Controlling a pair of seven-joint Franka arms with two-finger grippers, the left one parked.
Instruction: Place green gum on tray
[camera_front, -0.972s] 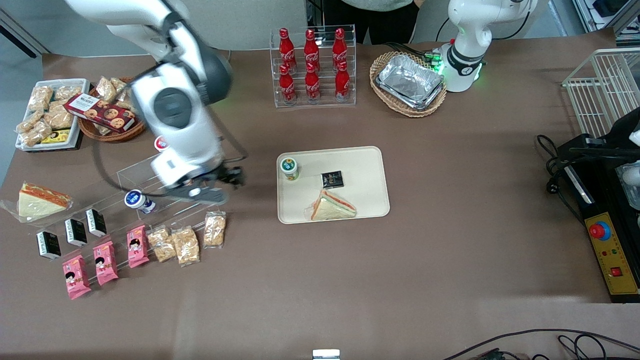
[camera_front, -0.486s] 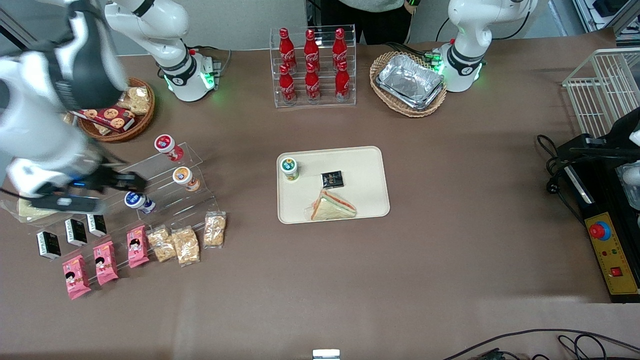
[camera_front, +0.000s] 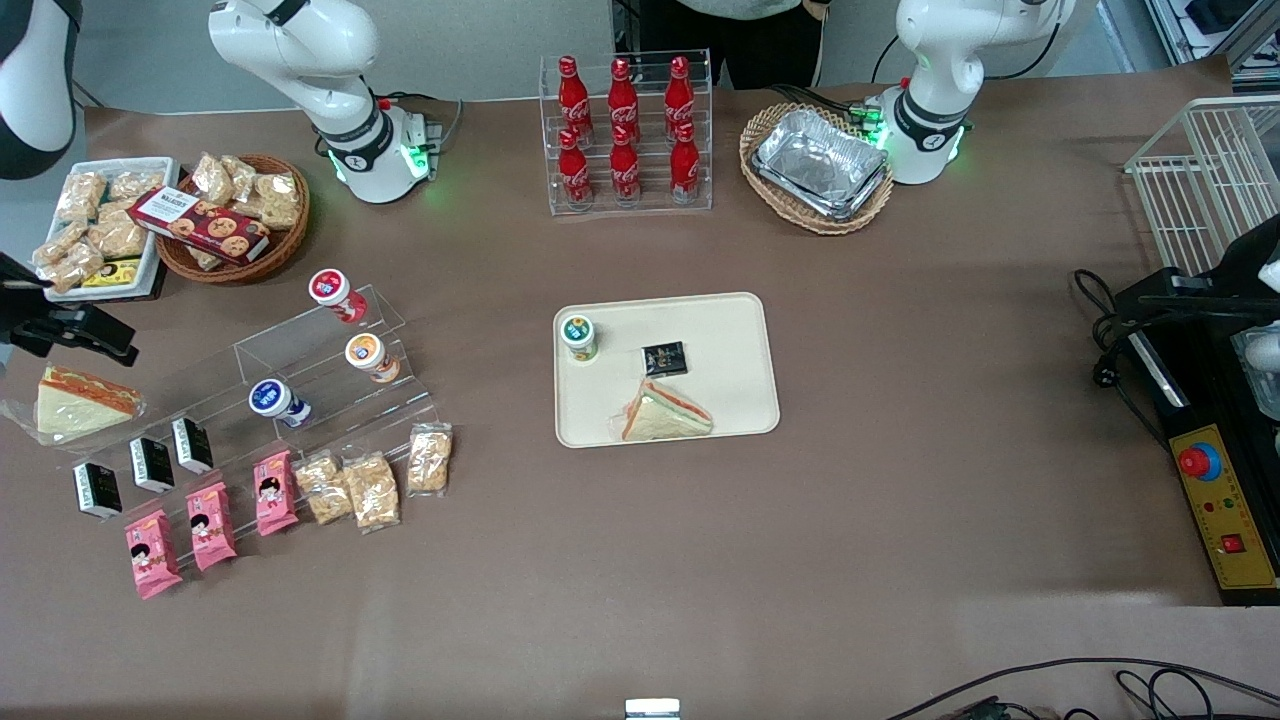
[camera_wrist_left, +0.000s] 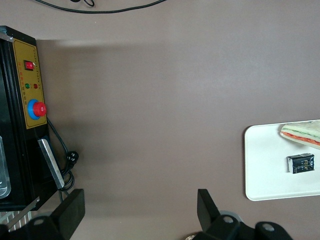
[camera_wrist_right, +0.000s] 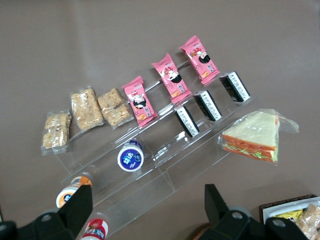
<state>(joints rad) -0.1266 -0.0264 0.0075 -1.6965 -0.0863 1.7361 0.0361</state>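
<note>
The green gum (camera_front: 579, 337) stands upright on the cream tray (camera_front: 740, 320), in the tray's corner toward the working arm's end. It is free of any grip. The tray's bare part also shows in the left wrist view (camera_wrist_left: 265, 165); the gum is out of that view. My right gripper (camera_front: 75, 320) is open and empty. It hangs at the working arm's end of the table, far from the tray. In the right wrist view the gripper (camera_wrist_right: 147, 210) is above a clear acrylic stand (camera_wrist_right: 165, 175), its fingers wide apart.
On the tray lie a wrapped sandwich (camera_front: 665, 412) and a small black packet (camera_front: 665, 358). The acrylic stand holds red-lidded (camera_front: 328, 287), orange-lidded (camera_front: 364, 352) and blue-lidded (camera_front: 268, 398) canisters, black boxes and snack bags. Another sandwich (camera_front: 80, 400) lies near the gripper. A cola rack (camera_front: 625, 130) and a foil-tray basket (camera_front: 818, 165) stand farther from the camera.
The right arm has swung from over the acrylic stand to the working arm's end of the table. The green gum has stayed on the tray.
</note>
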